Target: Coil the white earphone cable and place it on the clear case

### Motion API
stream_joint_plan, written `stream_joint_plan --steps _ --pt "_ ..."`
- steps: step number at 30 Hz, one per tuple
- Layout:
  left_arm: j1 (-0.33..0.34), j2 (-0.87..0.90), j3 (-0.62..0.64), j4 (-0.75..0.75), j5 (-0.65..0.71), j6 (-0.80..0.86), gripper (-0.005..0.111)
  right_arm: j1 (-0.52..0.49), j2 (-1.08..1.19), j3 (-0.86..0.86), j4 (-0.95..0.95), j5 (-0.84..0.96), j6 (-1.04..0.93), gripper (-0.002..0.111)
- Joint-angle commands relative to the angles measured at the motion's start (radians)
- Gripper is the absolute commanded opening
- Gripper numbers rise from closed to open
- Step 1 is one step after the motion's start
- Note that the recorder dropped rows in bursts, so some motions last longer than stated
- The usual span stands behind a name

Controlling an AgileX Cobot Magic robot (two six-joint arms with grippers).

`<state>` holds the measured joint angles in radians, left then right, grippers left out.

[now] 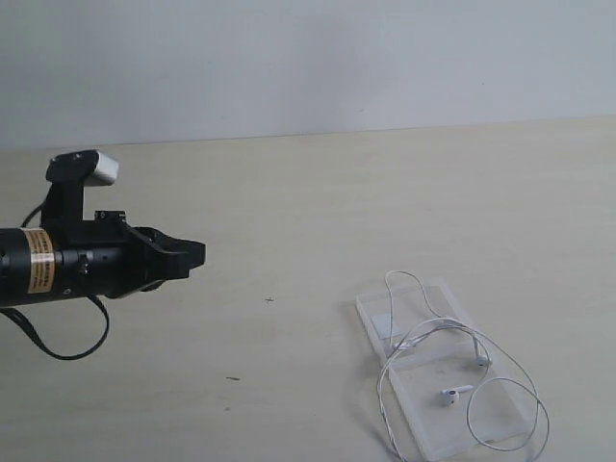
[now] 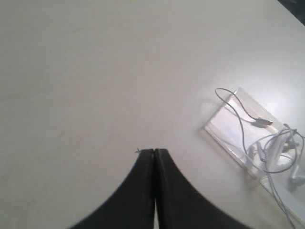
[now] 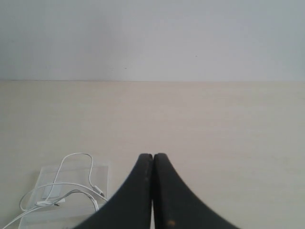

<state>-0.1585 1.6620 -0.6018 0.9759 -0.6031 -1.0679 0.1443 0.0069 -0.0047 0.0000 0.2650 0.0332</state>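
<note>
The pale wooden tabletop (image 1: 289, 212) fills most of the room's view, and a plain light wall (image 1: 289, 58) stands behind it. From the left side a thick black arm (image 1: 58, 265) reaches over the tabletop, with a yellow label on it and a small grey camera box (image 1: 87, 168) on top. A black cord (image 1: 58, 351) hangs in a loop under this arm.

The left hand (image 1: 197, 255) is at the end of the arm, above bare tabletop and well apart from the other things. Its two fingers are pressed together and nothing is between them. The right hand (image 3: 153, 156) shows only in its own camera; its fingers are pressed together too, and it carries nothing.

On the right, near the front edge, the clear case (image 1: 428, 423) lies open and flat, its two halves side by side. The white earphone cable (image 1: 443, 321) lies on it in loose, wide loops. Some loops pass over the edges of the case and rest on the tabletop beside it. One loop stands out past the far half, and another goes around the near corner. The two earbuds (image 1: 452, 393) rest on the nearer half, close to each other.

A tiny dark mark (image 1: 269, 300) sits on the tabletop between the left hand and the case.
</note>
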Motion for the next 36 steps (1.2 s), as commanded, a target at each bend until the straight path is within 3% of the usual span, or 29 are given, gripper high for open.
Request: stream_joint_plan --steps 1,5,9,13,17,21,24,26,31,33,36 --pt "0.002 -0.211 0.005 -0.081 0.184 0.105 0.000 -0.006 -0.007 0.005 0.000 -0.003 -0.006 0.000" --pt "0.038 -0.524 0.005 -0.202 0.394 0.127 0.000 -0.006 -0.007 0.005 0.000 -0.005 -0.005 0.000" --pt "0.091 -0.889 0.008 -0.196 0.528 0.121 0.000 -0.006 -0.007 0.005 0.000 -0.005 -0.005 0.000" --pt "0.098 -1.186 0.008 -0.207 0.728 0.096 0.000 -0.006 -0.007 0.005 0.000 -0.005 -0.005 0.000" --pt "0.098 -1.374 0.011 -0.270 0.965 0.027 0.000 -0.006 -0.007 0.005 0.000 -0.005 -0.005 0.000" --pt "0.098 -1.466 0.073 -0.314 1.092 0.075 0.000 -0.006 -0.007 0.005 0.000 -0.005 -0.005 0.000" --pt "0.098 -1.502 0.160 -0.359 1.091 0.288 0.000 -0.006 -0.007 0.005 0.000 -0.005 -0.005 0.000" --pt "0.098 -1.509 0.224 -0.426 1.086 0.547 0.000 -0.006 -0.007 0.005 0.000 -0.005 -0.005 0.000" --pt "0.098 -1.509 0.353 -0.772 1.039 1.172 0.000 -0.006 -0.007 0.005 0.000 -0.005 -0.005 0.000" --pt "0.098 -1.509 0.396 -0.905 0.996 1.257 0.000 -0.006 -0.007 0.005 0.000 -0.005 -0.005 0.000" --pt "0.098 -1.512 0.468 -1.122 0.899 1.260 0.000 -0.006 -0.007 0.005 0.000 -0.005 -0.005 0.000"
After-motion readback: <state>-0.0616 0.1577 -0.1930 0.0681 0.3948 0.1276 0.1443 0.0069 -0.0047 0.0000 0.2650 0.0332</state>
